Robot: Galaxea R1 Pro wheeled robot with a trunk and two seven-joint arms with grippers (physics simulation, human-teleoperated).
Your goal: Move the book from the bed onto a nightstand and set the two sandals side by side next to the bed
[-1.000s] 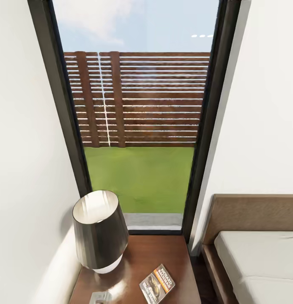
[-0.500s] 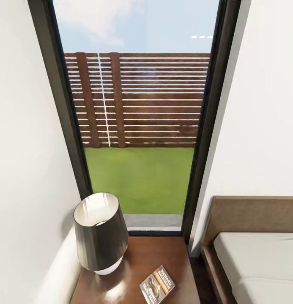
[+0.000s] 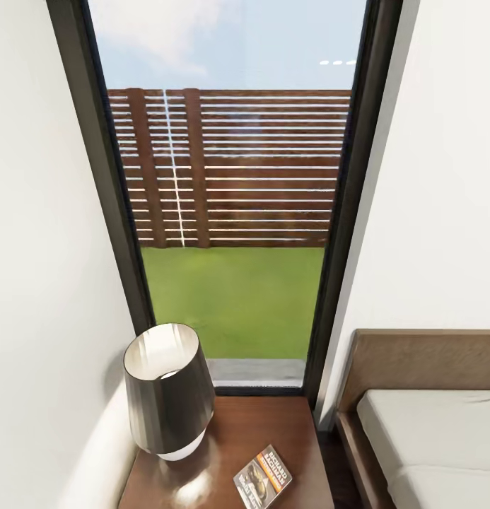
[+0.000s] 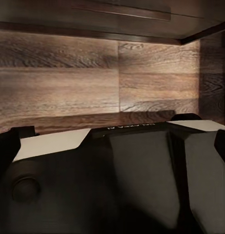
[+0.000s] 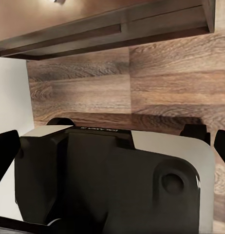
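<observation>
On nightstand (image 3: 273, 424), book (image 3: 262, 477) flat nr lamp (image 3: 167, 389), bed (image 3: 428, 424) beside

A tall black-framed window (image 3: 230, 212) stands between plain white walls (image 3: 442, 212). Through it shows pale blue sky with thin cloud, a slatted brown fence (image 3: 259, 166) and bright grass (image 3: 234, 300). Daylight gleams on the glossy brown tabletop (image 3: 266, 431) below, where a dark-shaded lamp (image 3: 167, 392) stands by the left wall. The wrist views show wood-plank floor (image 4: 59, 83) under what looks like dark furniture.
</observation>
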